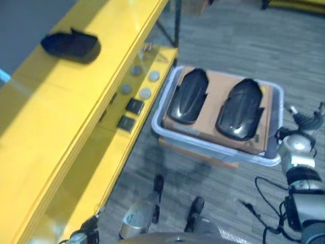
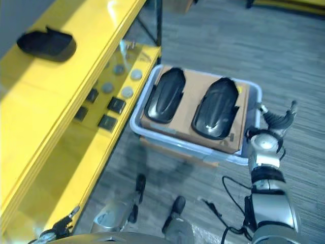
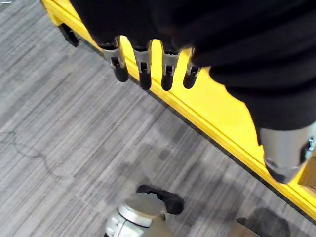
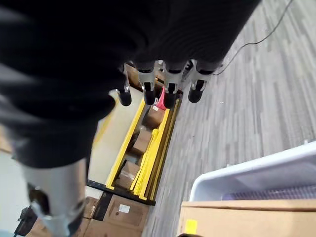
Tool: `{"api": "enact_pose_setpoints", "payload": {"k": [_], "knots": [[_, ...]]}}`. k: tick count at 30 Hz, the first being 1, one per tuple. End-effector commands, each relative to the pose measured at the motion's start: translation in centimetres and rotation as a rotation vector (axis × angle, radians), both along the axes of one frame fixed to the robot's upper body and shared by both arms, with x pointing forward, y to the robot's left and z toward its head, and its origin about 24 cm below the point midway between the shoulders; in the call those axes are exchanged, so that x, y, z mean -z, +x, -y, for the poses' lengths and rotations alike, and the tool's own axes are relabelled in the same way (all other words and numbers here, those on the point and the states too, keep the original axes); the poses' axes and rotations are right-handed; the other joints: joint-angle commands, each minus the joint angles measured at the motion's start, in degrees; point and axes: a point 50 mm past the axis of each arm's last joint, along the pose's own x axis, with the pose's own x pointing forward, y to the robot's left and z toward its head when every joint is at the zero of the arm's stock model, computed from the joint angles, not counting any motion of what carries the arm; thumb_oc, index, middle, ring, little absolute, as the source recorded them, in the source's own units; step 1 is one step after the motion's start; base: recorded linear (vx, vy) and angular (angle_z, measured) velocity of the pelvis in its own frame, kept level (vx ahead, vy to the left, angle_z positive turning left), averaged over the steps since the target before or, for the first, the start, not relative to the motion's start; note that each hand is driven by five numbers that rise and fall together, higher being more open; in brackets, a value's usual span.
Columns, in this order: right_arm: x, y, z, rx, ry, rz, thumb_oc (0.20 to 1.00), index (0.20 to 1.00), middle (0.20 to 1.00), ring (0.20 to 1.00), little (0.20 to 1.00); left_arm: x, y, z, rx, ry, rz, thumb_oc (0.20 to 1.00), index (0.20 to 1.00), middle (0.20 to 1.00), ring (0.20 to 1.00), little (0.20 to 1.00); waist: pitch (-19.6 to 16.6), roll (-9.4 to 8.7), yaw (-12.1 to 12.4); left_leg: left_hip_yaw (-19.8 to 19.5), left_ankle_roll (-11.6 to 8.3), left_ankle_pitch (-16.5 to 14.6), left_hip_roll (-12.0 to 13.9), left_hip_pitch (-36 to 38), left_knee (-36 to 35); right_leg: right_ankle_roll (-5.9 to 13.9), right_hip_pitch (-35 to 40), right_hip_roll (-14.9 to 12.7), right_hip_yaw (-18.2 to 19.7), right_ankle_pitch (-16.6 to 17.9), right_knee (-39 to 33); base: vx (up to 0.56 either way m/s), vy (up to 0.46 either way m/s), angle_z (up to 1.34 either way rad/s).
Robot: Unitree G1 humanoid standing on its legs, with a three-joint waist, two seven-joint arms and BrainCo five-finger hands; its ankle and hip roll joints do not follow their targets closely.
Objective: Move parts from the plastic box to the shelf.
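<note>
here, a yellow shelf (image 1: 61,117) runs along the robot's left side, and a pale plastic box (image 1: 163,104) sits on a cardboard carton just beside its lower tier. inside the box a brown cardboard sheet (image 1: 216,91) lies flat, and two glossy black parts rest on it side by side: the near-shelf part (image 1: 188,96) lies toward the box's shelf-side wall, and the far-side part (image 1: 240,109) lies toward the opposite wall, the two close but apart. a third black part (image 1: 71,46) already sits on the shelf's top board, near its far end and well away from its front edge. on the lower tier, near the edge facing the box, lie several small grey discs (image 1: 145,93) and two small dark square blocks (image 1: 134,105).

the right hand (image 2: 277,120) hovers just outside the box's wall farthest from the shelf, near its nearer corner; in the right wrist view its fingers (image 4: 170,89) hang straight and loose, gripping nothing. the left hand (image 3: 148,54) shows in its own wrist view above the shelf's yellow edge and the floor, its fingers (image 3: 143,69) likewise straight and relaxed, holding nothing.
</note>
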Motion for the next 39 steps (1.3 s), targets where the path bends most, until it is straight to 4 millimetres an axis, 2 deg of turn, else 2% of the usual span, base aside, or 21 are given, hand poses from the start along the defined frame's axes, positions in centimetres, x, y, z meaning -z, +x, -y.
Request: {"api": "enact_pose_setpoints", "payload": {"k": [1,5,10,13,20,24,27,34,39], "knots": [[-3.1,-0.3,0.6,0.021,-0.079,0.092,1.0,1.0,1.0,1.0,1.0,-0.4,0.1,-1.2,-0.008,-0.003,0.022,1.0,1.0,1.0,1.0,1.0,-0.24,-1.81,0.71,-2.29,-0.36,-8.6,-0.27,-4.55,9.25,2.71,-1.02,-4.42,-1.02,1.16,-1.29,-0.07,0.078,0.3],[-3.4,0.2,0.9,0.043,-0.073,0.035,1.0,1.0,1.0,1.0,1.0,-0.3,-0.2,-1.0,-0.003,-0.039,0.043,1.0,1.0,1.0,1.0,1.0,0.87,-0.86,1.84,-2.98,-0.49,-7.81,-1.02,-5.84,8.16,2.73,-2.45,-5.08,-2.01,0.91,-0.83,-0.05,0.098,0.22],[-2.0,-0.1,1.3,0.078,-0.067,-0.022,1.0,1.0,1.0,1.0,1.0,-0.2,-0.7,-0.6,-0.008,-0.064,0.054,1.0,1.0,1.0,1.0,1.0,1.8,-0.24,2.4,-2.81,-0.67,-7.5,-1.3,-6.18,7.31,2.82,-3.1,-5.65,-2.33,0.77,-0.58,-0.01,0.058,0.16],[-2.0,-0.3,1.5,0.095,-0.078,-0.028,1.0,1.0,1.0,1.0,1.0,-0.2,-0.8,-0.6,-0.008,-0.069,0.058,1.0,1.0,1.0,1.0,1.0,2.19,-0.11,2.43,-2.61,-0.75,-7.39,-1.25,-6.15,6.86,2.95,-3.35,-5.74,-2.25,0.81,-0.57,0.0,0.015,0.0],[-3.0,-0.6,1.7,0.105,-0.14,-0.001,1.0,1.0,1.0,1.0,1.0,-0.3,-0.9,-0.7,-0.018,-0.069,0.073,1.0,1.0,1.0,1.0,1.0,2.9,-0.22,2.26,-2.05,-0.8,-7.32,-1.02,-6.15,6.45,3.25,-3.76,-5.7,-1.87,0.84,-0.43,0.0,0.0,0.0],[-4.6,-0.5,1.5,0.09,-0.144,0.063,1.0,1.0,1.0,1.0,1.0,-0.3,-0.9,-0.8,-0.024,-0.067,0.072,1.0,1.0,1.0,1.0,1.0,3.04,-0.65,1.85,-1.66,-0.88,-7.45,-0.79,-5.77,6.4,3.4,-3.79,-5.47,-1.44,0.73,-0.26,0.0,-0.002,-0.01],[-4.7,-0.3,1.2,0.067,-0.159,0.039,1.0,1.0,1.0,1.0,1.0,-0.4,-0.8,-0.9,-0.034,-0.07,0.072,1.0,1.0,1.0,1.0,1.0,3.08,-0.85,1.56,-1.36,-0.91,-7.56,-0.66,-5.51,6.43,3.45,-3.66,-5.36,-1.09,0.71,-0.34,0.0,0.0,0.0],[-3.3,-0.2,1.1,0.043,-0.115,-0.01,1.0,1.0,1.0,1.0,1.0,-0.3,-0.8,-0.8,-0.03,-0.07,0.068,1.0,1.0,1.0,1.0,1.0,3.53,-0.87,1.52,-1.11,-0.88,-7.62,-0.5,-5.71,6.82,3.48,-3.87,-5.42,-0.89,0.85,-0.09,0.0,0.0,0.0],[-1.4,0.2,0.5,0.006,-0.096,-0.1,1.0,1.0,1.0,1.0,1.0,-0.3,-0.7,-0.7,-0.026,-0.072,0.073,1.0,1.0,1.0,1.0,1.0,4.41,-0.75,1.42,-0.84,-0.87,-7.79,-0.53,-6.31,7.56,3.38,-4.55,-5.69,-0.7,0.88,0.47,0.0,0.0,0.0]]}}
